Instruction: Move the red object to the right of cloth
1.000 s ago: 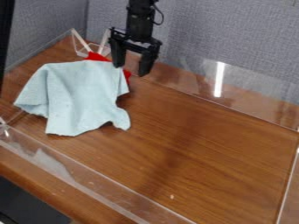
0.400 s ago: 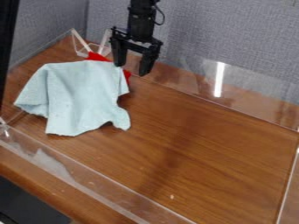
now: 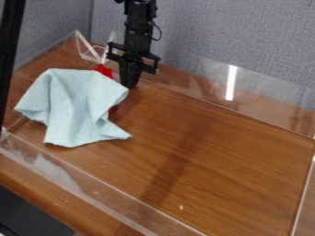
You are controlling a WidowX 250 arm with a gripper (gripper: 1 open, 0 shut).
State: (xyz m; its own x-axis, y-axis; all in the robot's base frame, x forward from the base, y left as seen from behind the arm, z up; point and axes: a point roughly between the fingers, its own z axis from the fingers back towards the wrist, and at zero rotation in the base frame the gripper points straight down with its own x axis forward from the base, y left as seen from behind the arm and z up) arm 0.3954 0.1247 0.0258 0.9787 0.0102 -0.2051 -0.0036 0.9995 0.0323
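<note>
The red object [image 3: 103, 67] lies at the back left of the table, just behind the cloth's far corner, with only its back tip and a bit at the cloth's right edge showing. My gripper [image 3: 128, 81] points down at its right end, fingers drawn together beside it and low against the table. The pale blue-green cloth [image 3: 72, 109] lies rumpled at the left, and its top right corner reaches the fingertips.
A clear plastic wall [image 3: 246, 85] rings the wooden table [image 3: 209, 147] on all sides. A thin pale stick-like thing [image 3: 84, 43] leans at the back left corner, behind the red object.
The gripper has moved left and come down beside the red object, and its fingers have gone from wide apart to shut. The cloth's right edge has shifted slightly.
</note>
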